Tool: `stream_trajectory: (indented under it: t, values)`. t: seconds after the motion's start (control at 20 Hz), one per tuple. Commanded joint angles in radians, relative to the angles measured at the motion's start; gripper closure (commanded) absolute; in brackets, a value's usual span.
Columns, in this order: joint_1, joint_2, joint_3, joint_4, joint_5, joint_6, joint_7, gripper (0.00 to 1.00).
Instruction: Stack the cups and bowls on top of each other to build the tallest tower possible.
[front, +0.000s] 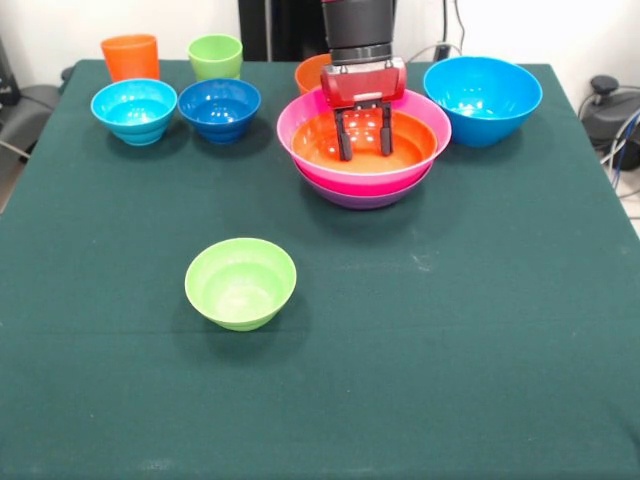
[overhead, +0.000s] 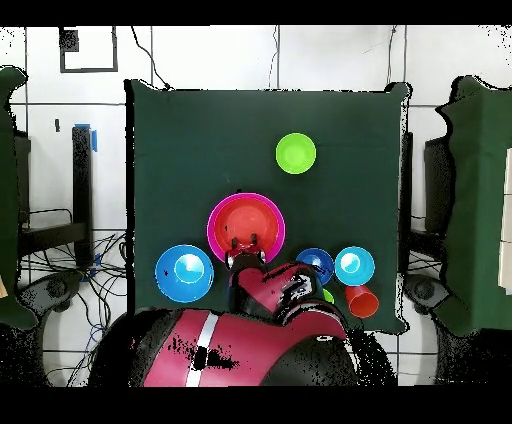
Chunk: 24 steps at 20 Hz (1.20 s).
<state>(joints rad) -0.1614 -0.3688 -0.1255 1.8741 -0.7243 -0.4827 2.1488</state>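
Note:
The tower (front: 364, 160) stands at the table's far middle: a wide orange bowl (front: 400, 150) nested in a pink bowl, on a purple bowl whose edge shows below. It also shows in the overhead view (overhead: 245, 222). My gripper (front: 364, 133) is open and empty, with its fingers (front: 343, 135) hanging inside the orange bowl; it also shows in the overhead view (overhead: 245, 243). The big blue bowl (front: 482, 98) stands right of the tower. A small orange bowl (front: 310, 72) is partly hidden behind the gripper. The light-blue (front: 134, 110) and dark-blue (front: 219, 108) small bowls, the orange cup (front: 130, 56) and the green cup (front: 215, 56) stand far left. A lime-green small bowl (front: 240, 283) sits alone near the middle.
The dark green table (front: 480, 330) carries everything. Cables and dark equipment (front: 610, 110) lie off its right edge. In the overhead view my red arm (overhead: 270, 330) covers the table's bottom edge and hides most of the green cup.

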Motion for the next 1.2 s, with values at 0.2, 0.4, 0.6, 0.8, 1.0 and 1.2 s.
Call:
stream_trajectory:
  t: [0.2, 0.4, 0.6, 0.8, 1.0, 1.2]
  values:
    - [-0.009, 0.288, 0.153, -0.403, 0.030, 0.189, 0.003, 0.00]
    - [-0.003, 0.291, 0.149, -0.415, 0.038, 0.184, 0.003, 0.00]
    - [0.001, 0.291, 0.146, -0.420, 0.044, 0.183, 0.005, 0.00]
    - [0.006, 0.290, 0.142, -0.426, 0.048, 0.182, 0.006, 0.00]
    - [0.020, 0.301, 0.120, -0.433, 0.062, 0.151, 0.008, 0.00]
    - [0.044, 0.316, 0.083, -0.435, 0.092, 0.106, 0.010, 0.00]
